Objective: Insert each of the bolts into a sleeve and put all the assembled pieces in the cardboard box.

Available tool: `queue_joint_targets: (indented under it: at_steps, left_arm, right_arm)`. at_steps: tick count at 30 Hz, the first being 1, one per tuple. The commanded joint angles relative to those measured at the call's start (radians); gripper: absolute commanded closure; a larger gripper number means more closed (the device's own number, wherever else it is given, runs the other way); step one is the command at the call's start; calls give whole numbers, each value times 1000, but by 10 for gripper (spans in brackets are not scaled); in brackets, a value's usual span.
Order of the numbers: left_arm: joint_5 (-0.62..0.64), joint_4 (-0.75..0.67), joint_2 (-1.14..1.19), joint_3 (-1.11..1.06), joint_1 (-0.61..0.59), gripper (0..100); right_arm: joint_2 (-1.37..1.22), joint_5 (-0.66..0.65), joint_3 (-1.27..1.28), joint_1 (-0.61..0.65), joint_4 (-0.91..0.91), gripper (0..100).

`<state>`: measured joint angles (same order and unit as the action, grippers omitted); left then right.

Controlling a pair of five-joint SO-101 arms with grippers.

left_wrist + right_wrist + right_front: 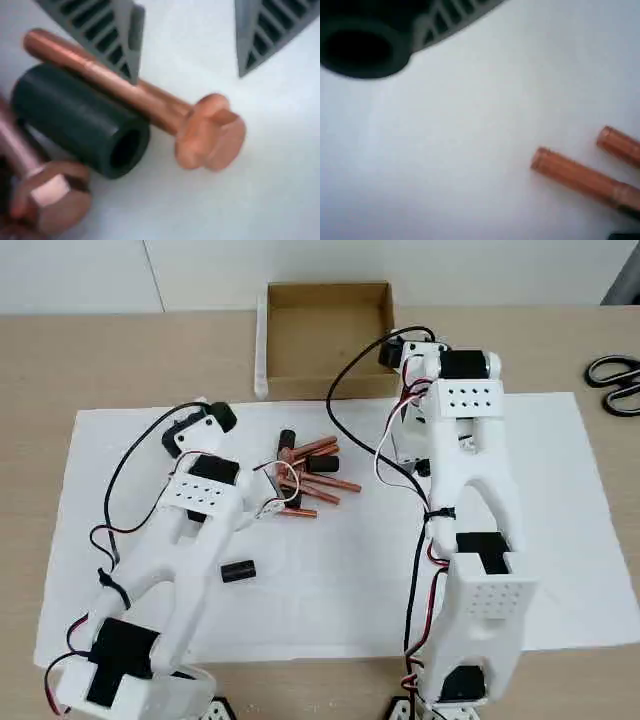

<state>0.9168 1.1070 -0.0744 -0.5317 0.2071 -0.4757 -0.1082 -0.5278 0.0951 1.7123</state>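
Bolt [150, 107] beneath wide-spread left end effector [187, 77], shank partly hidden by one finger [100, 30], lying against sleeve [82, 122]; second bolt [35, 190] beside sleeve, cut off at edge.

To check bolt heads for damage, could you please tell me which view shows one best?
The left wrist view: one bolt lies against a black sleeve, its flanged hex head close up and whole. The high view shows the bolts as a small pile; the right wrist view shows two shank ends.

No legible text, labels, numbers or signs on anything in view.
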Motion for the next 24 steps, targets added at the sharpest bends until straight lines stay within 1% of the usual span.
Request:
queue_joint_targets:
  at_steps: [1,4,12,14,18,23,24]
  left_arm:
    - [81,-41,-6,33,3,874]
    - [149,-78,-6,24,9,874]
    - [163,-215,-6,-88,8,874]
    - [166,-222,-9,-99,3,874]
    - [252,-219,-14,-127,0,874]
    - [250,-213,-15,-131,-3,874]
    - [252,-213,-15,-131,-18,874]
  right_arm:
    - [79,-9,-48,-4,13,898]
    - [79,-9,-48,-4,13,898]
    - [79,-11,-48,-4,13,898]
    - [79,-11,-48,-4,13,898]
    - [79,-11,-48,-10,13,898]
    - [79,-11,-48,-10,13,898]
    - [79,-11,-48,-10,13,898]
